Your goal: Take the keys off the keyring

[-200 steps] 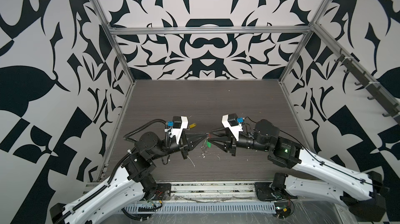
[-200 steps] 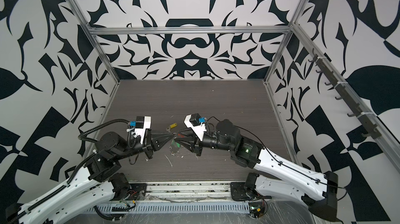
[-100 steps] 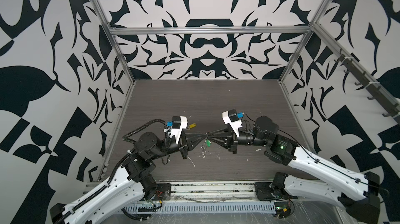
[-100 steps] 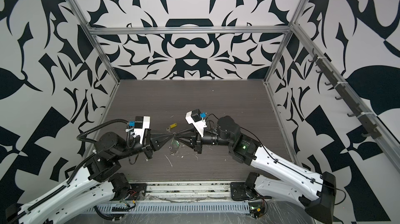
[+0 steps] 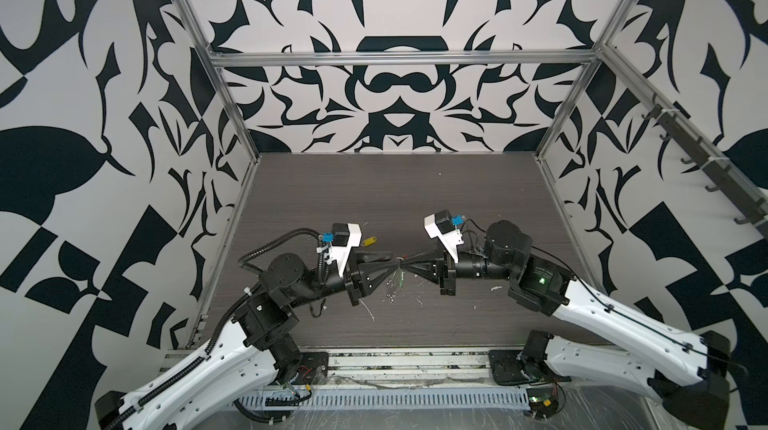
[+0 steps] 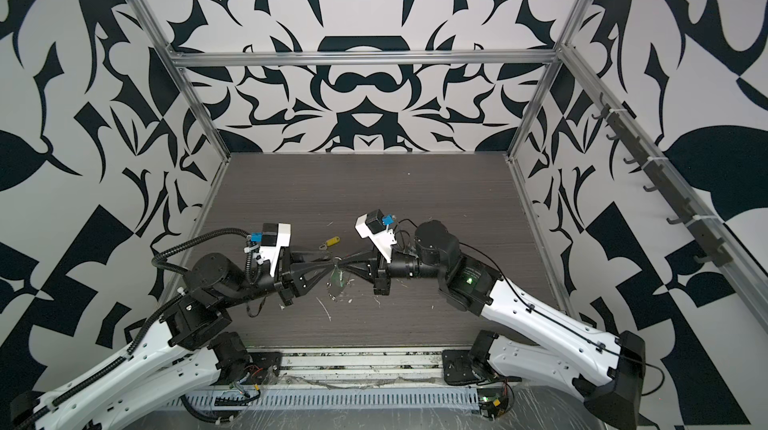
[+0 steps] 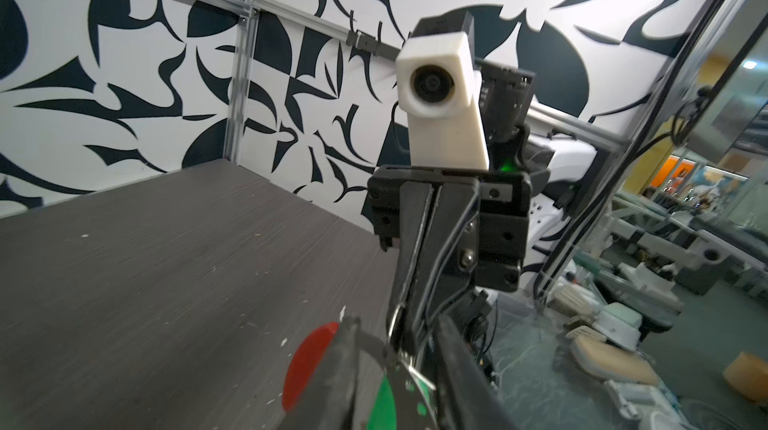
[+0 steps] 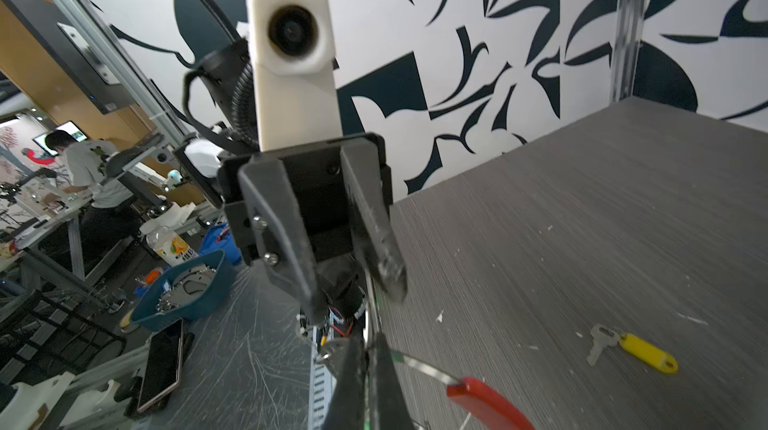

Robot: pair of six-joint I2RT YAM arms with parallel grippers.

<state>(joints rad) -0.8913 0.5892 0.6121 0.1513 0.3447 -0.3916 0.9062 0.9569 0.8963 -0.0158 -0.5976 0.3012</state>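
Right gripper is clamped on the keyring wire above the table; left gripper is spread apart, nothing held. Yellow tag is laid on the table, green tag is hung at the tips. The keyring could be twisted loose when the green tag is pulled.

Your yellow key tag lies flat on the table with a small silver key at one end, off the keyring and just beyond it, slightly left. The keyring, thin wire with a curved red sleeve, is raised above the table mid-scene. The green tag hangs just below it.
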